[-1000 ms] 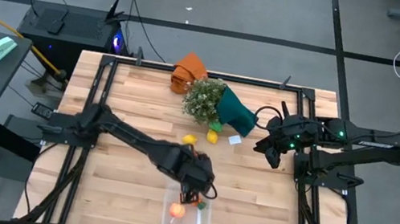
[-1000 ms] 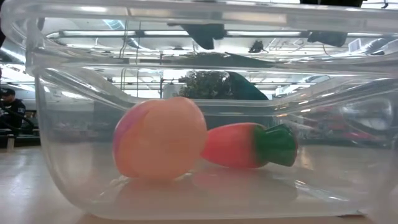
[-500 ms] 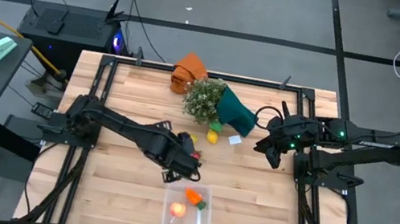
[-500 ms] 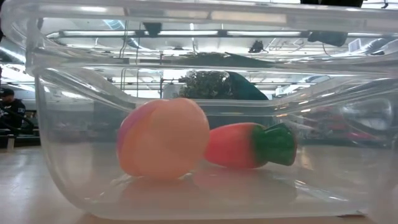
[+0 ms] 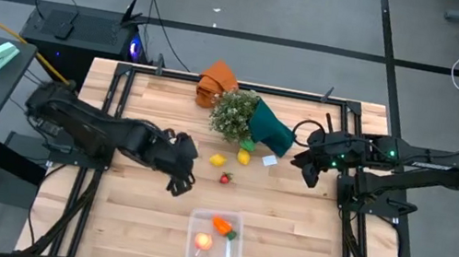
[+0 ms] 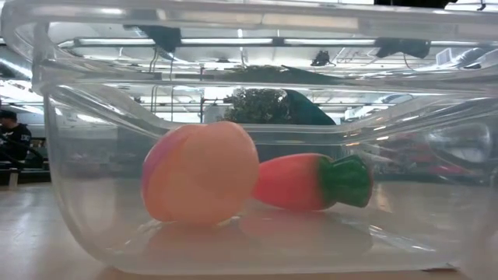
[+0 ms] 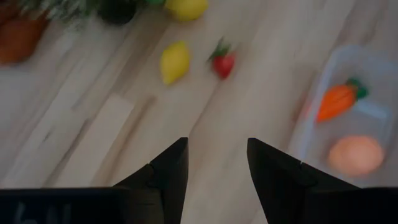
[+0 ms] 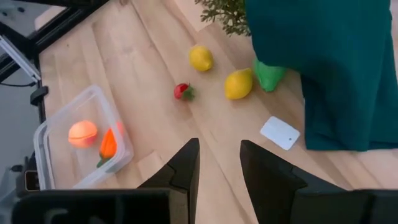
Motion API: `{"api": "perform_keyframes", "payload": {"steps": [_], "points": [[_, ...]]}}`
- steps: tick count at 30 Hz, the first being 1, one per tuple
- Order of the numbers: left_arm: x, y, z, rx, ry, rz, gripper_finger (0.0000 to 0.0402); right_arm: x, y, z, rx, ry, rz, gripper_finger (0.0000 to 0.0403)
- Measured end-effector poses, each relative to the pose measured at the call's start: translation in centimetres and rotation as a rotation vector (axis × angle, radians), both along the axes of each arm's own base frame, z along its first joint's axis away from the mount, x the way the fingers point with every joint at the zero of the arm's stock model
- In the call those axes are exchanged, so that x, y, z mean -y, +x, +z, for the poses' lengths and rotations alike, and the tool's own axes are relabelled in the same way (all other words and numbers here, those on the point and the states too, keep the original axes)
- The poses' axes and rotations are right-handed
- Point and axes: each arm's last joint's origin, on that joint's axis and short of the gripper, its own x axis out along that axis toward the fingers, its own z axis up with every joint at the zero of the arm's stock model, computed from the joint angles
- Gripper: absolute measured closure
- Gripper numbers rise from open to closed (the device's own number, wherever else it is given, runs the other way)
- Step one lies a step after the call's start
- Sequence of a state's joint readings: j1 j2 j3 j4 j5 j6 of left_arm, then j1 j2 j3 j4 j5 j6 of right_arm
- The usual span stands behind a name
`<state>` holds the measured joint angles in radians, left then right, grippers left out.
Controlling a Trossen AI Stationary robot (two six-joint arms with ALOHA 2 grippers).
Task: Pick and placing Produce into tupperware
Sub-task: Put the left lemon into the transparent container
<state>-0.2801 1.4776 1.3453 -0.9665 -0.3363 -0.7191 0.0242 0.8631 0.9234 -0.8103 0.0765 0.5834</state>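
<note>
The clear tupperware (image 5: 216,238) stands near the table's near edge. Inside it, a pink-orange peach (image 6: 200,173) and an orange carrot (image 6: 311,181) lie on its floor, touching. Two yellow lemons (image 5: 218,159) (image 5: 243,157) and a tiny red berry (image 5: 225,178) lie on the bare wood between the tupperware and the plant. My left gripper (image 5: 179,176) is open and empty. It hovers left of the berry and points toward the berry (image 7: 224,63) and the nearer lemon (image 7: 175,61). My right gripper (image 5: 303,164) is open and empty, right of the lemons.
A bushy plant (image 5: 234,113) in teal wrap (image 5: 271,131) lies at the far middle, just behind the lemons. An orange cloth (image 5: 216,81) sits at the far edge. A small white card (image 5: 269,160) lies beside the right lemon. Bare wood surrounds the tupperware.
My left gripper has drawn back from above the tupperware, moving toward the table's left and slightly toward its far edge. The carrot and peach have stayed in the tupperware.
</note>
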Motion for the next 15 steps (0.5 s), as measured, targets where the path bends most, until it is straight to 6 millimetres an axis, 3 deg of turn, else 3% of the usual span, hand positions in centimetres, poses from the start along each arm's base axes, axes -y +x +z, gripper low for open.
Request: {"api": "perform_keyframes", "payload": {"steps": [9,15], "points": [[-4.2,0.4,-9.6,-0.016,0.016,0.014,0.0230,0.1,0.5,-0.3,0.028,0.045,-0.079,0.0318],[-6.2,0.5,-11.9,0.069,0.103,-0.058,0.0230,0.1,0.9,-1.5,0.049,0.112,-0.141,0.0318]]}}
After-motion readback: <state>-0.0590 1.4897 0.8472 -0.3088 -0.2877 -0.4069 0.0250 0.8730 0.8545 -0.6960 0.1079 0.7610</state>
